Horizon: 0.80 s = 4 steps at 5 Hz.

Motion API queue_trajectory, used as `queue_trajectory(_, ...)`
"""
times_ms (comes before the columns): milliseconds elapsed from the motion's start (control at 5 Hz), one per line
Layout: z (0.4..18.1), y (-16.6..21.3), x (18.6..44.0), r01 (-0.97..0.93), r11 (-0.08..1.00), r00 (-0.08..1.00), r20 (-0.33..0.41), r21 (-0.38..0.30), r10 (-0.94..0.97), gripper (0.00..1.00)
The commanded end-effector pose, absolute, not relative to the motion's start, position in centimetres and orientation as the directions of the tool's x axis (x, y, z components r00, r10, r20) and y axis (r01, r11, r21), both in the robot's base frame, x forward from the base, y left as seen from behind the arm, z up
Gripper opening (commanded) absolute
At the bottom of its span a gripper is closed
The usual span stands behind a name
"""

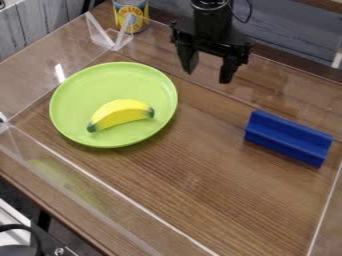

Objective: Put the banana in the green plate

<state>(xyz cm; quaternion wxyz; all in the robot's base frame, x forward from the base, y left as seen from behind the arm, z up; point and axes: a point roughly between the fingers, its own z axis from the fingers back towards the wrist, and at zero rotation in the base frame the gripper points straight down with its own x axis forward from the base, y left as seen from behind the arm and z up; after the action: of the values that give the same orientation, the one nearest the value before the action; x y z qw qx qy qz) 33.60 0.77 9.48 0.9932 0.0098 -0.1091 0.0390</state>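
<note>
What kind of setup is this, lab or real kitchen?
Probably a lab tabletop: a robot arm over a wooden table, toy-like banana on a green plate, plain blue block.

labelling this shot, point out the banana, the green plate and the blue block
banana (122, 115): camera view, middle of its yellow body
green plate (112, 71): camera view, bare surface near its far rim
blue block (289, 138): camera view, middle of its body

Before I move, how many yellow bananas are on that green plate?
1. The banana lies inside the plate, toward its lower part in the picture. None seems hidden, since nothing covers the plate.
</note>
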Motion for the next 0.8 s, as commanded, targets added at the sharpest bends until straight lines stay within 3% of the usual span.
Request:
queue_trajectory(0,10.0,1.7,33.7,-0.091,0.996,0.967,0.241,0.021,0.084,1.00)
queue_trajectory(600,10.3,2.9,33.6,-0.029,0.999,0.976,0.214,0.027,0.023,1.00)
